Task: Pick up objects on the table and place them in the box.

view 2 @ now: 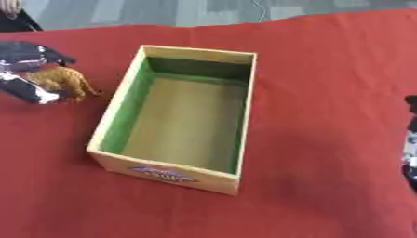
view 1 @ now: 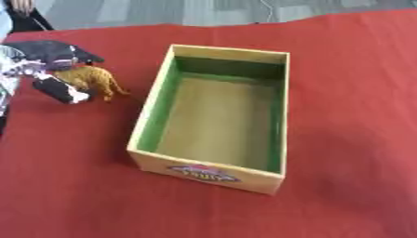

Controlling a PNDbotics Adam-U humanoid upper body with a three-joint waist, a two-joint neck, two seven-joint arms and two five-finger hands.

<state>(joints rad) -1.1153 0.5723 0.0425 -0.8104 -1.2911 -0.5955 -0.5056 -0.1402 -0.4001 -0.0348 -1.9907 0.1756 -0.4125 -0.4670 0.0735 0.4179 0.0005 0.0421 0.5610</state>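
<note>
An orange-brown toy animal [view 1: 91, 78] stands on the red cloth, just left of the box's far left corner. My left hand [view 1: 54, 54] comes in from the left edge. Its dark fingers reach out nearly straight along the toy's far side and its thumb [view 1: 58, 89] sits under the toy's front, so the toy's head is hidden. The open cardboard box [view 1: 151, 111], yellow outside with green inner walls, lies in the middle, and only its brown floor shows inside. A sliver of my right hand [view 2: 410, 155] shows at the right edge, low and well away from the box.
The red cloth [view 1: 350, 93] covers the whole table, with broad bare stretches right of the box and in front of it. The table's far edge runs along the top, with grey floor beyond it.
</note>
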